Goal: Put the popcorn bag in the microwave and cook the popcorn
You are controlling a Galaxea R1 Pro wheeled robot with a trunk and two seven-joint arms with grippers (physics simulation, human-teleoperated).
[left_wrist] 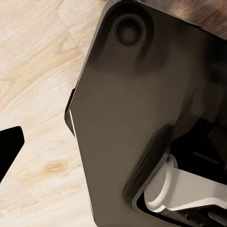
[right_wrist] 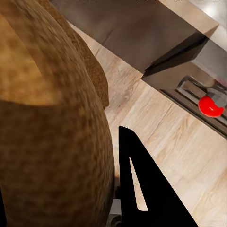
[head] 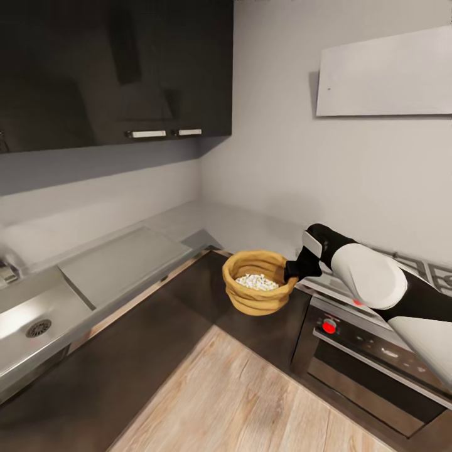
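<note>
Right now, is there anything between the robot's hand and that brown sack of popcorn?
Nothing visible stands between them. The right end effector is already clamped on the rim of the popcorn bag, which hangs in the air in front of the dark cabinet fronts.

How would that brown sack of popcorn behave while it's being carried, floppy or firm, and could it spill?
The popcorn bag probably flexes somewhat: its sides look wrinkled and cloth-like, though the thick rolled rim seems to keep its shape. It is likely light, since the right gripper seems to hold it by one edge, off the counter. Its mouth is open, so the popcorn could spill if it tilts.
</note>
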